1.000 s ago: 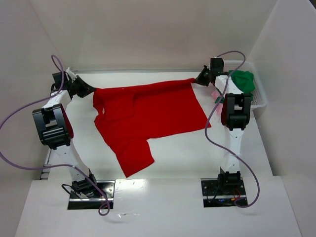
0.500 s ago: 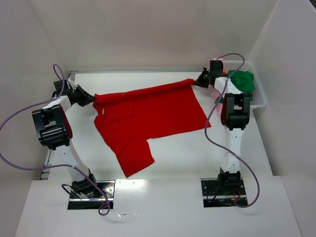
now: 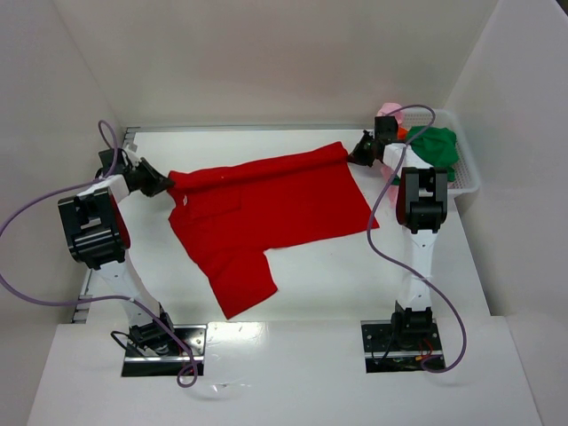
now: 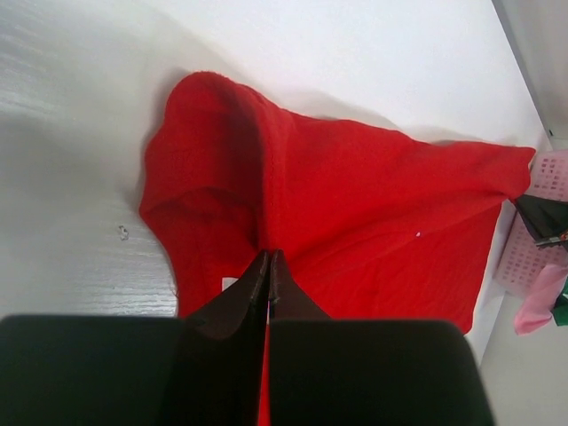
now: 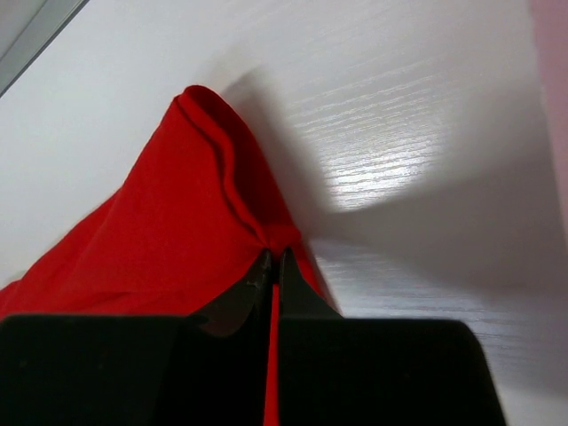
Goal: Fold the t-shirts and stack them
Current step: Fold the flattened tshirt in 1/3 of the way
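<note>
White table point(image 3: 337, 284) and walls point(image 3: 266, 62), red t-shirt point(image 3: 275, 204)

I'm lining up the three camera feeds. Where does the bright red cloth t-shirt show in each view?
Top external: bright red cloth t-shirt spread across the middle.
Left wrist: t-shirt fills the centre and right.
Right wrist: t-shirt fills the lower left, peaking upper left.
Shared landmark: white wood-grain table under it.
</note>
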Controlling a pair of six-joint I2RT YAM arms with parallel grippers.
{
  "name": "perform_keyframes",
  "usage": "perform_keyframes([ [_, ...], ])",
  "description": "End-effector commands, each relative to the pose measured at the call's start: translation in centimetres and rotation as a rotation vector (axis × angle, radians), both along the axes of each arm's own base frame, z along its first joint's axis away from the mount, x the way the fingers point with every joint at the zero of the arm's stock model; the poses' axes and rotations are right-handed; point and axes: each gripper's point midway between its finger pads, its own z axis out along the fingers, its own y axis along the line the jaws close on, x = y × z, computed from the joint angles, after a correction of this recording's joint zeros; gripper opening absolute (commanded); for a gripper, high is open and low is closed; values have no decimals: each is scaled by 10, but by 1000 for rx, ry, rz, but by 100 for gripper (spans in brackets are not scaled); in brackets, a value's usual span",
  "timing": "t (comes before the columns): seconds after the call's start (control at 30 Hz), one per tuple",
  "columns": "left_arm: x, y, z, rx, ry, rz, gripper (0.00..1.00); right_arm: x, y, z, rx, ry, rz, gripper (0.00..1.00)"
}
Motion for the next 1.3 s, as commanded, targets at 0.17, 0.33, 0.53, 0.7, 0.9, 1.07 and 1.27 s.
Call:
perform_keyframes([
  [0.17, -13, 7, -7, 36, 2, -1, 0, -2, -21, -24, -49, 31, -52, 0],
  [0.33, -15, 6, -6, 36, 2, -1, 1, -4, -22, -22, -56, 31, -58, 0],
  [0.53, -18, 5, -9, 33, 10, -2, 2, -2, -22, -17, -56, 52, -58, 0],
  [0.7, -20, 2, -7, 27, 6, -8, 2, -6, -25, -19, -66, 63, -78, 0],
  [0.9, -29, -3, -9, 12, 23, -14, 2, -10, -25, -16, -66, 65, -78, 0],
  [1.07, -32, -4, -12, 8, 31, -14, 2, -10, -25, -16, -66, 66, -78, 0],
  [1.27, -32, -3, -13, 8, 37, -2, 7, -11, -25, -21, -66, 75, -78, 0],
])
